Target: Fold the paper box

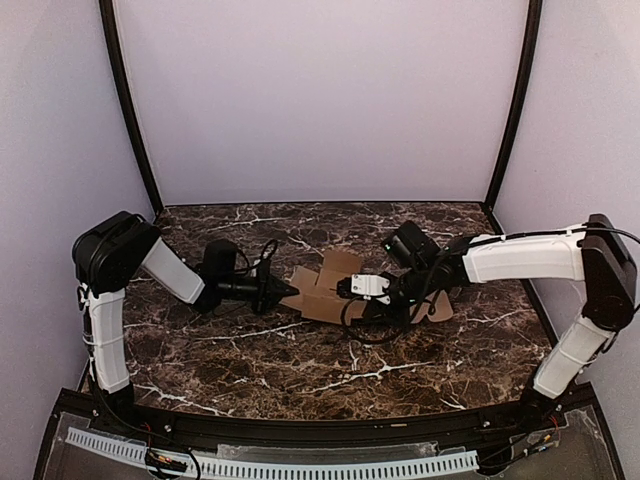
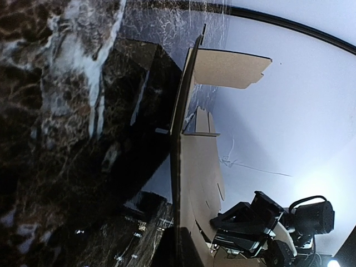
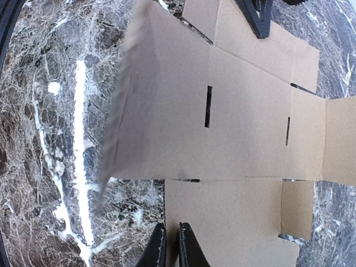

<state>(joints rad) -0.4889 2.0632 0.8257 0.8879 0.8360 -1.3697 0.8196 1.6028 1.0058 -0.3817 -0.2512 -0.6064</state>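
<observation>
Brown paper box (image 1: 322, 296): left hand (image 1: 290, 291) pinches left edge, right hand (image 3: 169, 250) narrow at edge.

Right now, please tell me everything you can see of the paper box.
The paper box is an unfolded, plain brown cardboard sheet, die-cut with panels, flaps, creases and narrow slots. It lies mostly flat on the marble table, several flaps raised, one of them blurred. The left gripper grips one edge; the right gripper is nearly shut over the cardboard.
</observation>
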